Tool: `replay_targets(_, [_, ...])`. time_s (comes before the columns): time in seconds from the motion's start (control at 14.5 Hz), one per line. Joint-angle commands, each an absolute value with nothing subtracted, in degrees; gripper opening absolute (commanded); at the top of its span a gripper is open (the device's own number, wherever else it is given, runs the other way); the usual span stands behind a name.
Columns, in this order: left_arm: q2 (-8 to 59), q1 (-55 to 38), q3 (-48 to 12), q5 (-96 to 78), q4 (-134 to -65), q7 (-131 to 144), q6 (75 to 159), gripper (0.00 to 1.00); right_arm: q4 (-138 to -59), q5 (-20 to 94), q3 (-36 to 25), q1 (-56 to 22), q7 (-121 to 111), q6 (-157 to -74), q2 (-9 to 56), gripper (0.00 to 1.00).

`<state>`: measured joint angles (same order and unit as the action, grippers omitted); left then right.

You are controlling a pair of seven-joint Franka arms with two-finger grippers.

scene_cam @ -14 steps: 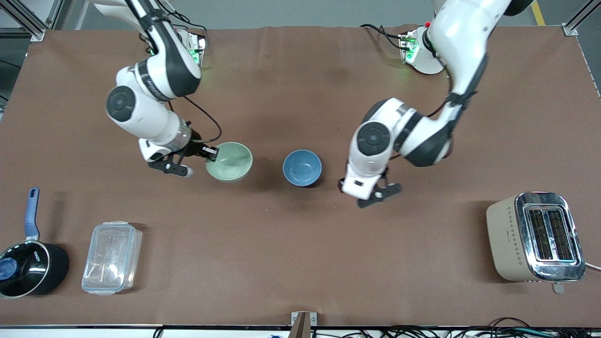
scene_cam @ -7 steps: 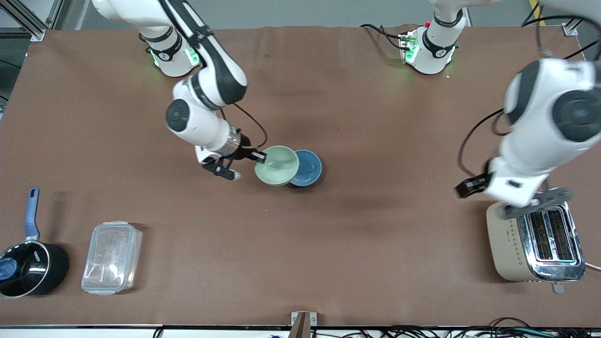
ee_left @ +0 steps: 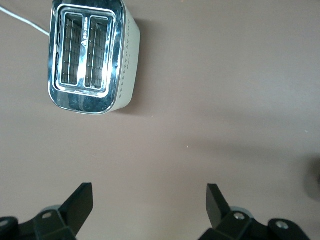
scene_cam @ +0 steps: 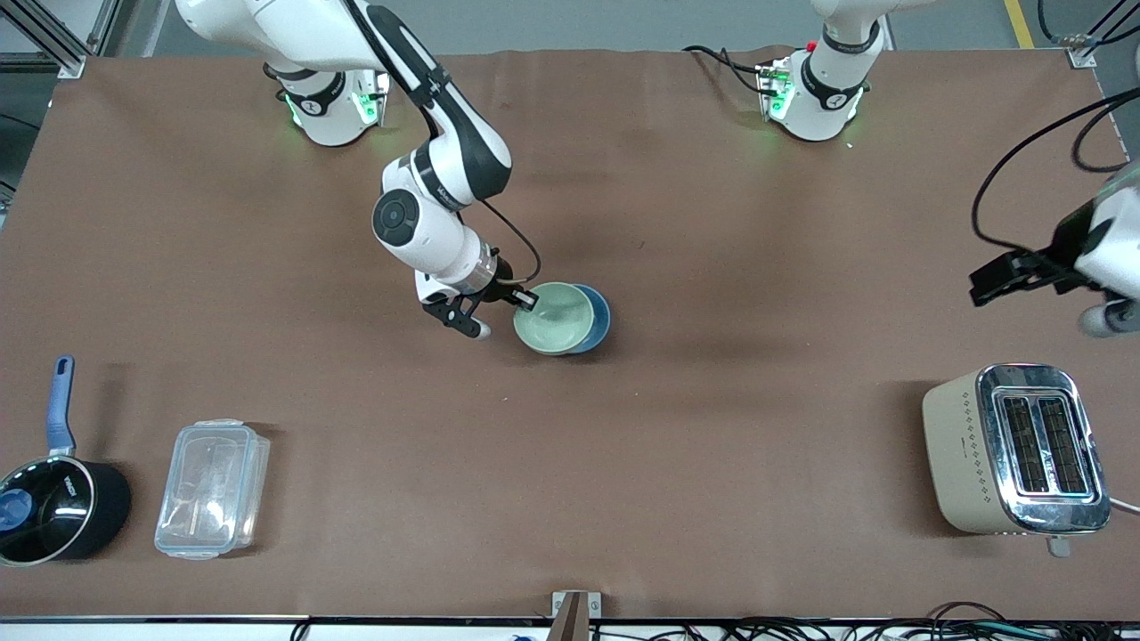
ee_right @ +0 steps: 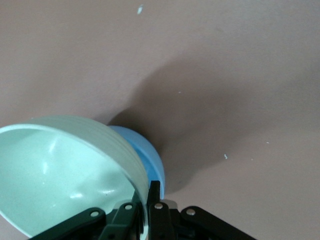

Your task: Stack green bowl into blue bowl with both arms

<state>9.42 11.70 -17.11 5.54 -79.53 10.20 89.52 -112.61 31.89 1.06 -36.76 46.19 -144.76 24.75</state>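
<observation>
The pale green bowl [scene_cam: 554, 318] hangs tilted over the sky-blue bowl [scene_cam: 598, 316] at the middle of the table and covers most of it. My right gripper [scene_cam: 525, 300] is shut on the green bowl's rim, on the side toward the right arm's end. In the right wrist view the green bowl [ee_right: 60, 170] fills the lower part, the blue bowl [ee_right: 145, 155] peeks out under it, and my right gripper [ee_right: 146, 197] pinches the rim. My left gripper [ee_left: 149, 200] is open and empty, high over bare table near the toaster; it shows in the front view [scene_cam: 1024, 271].
A beige and chrome toaster [scene_cam: 1015, 450] stands at the left arm's end, near the front camera, and shows in the left wrist view [ee_left: 90, 55]. A clear plastic box [scene_cam: 212, 488] and a black saucepan with a blue handle [scene_cam: 53, 499] stand at the right arm's end.
My right gripper carried the green bowl sideways from beside the blue bowl to over it. My left arm swung away from the blue bowl toward the toaster end and rose.
</observation>
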Motion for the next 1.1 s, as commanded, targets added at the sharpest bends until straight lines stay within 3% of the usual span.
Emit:
replay_targets(0.0, [5.63, 6.19, -11.19, 4.3, -80.95, 6.86, 89.03, 1.0, -111.62, 33.13, 1.32, -36.74, 50.0, -144.58, 26.1, 0.02])
replay_targets(0.14, [3.96, 3.87, -6.34, 2.21, -81.47, 6.07, 88.6, 1.0, -111.62, 34.97, 1.32, -37.0, 50.1, -144.58, 26.54, 0.02])
replay_targets(0.48, [-5.61, 1.06, -5.01, 0.44, -91.92, 3.43, 87.01, 1.0, -111.27, 36.83, 1.41, -38.41, 50.01, -143.79, 26.72, 0.02])
replay_targets(1.03, [-4.13, -1.05, -4.75, 0.26, -90.62, 3.78, 86.57, 1.0, -108.54, 36.65, 1.32, -40.07, 51.07, -143.7, 28.92, 0.03])
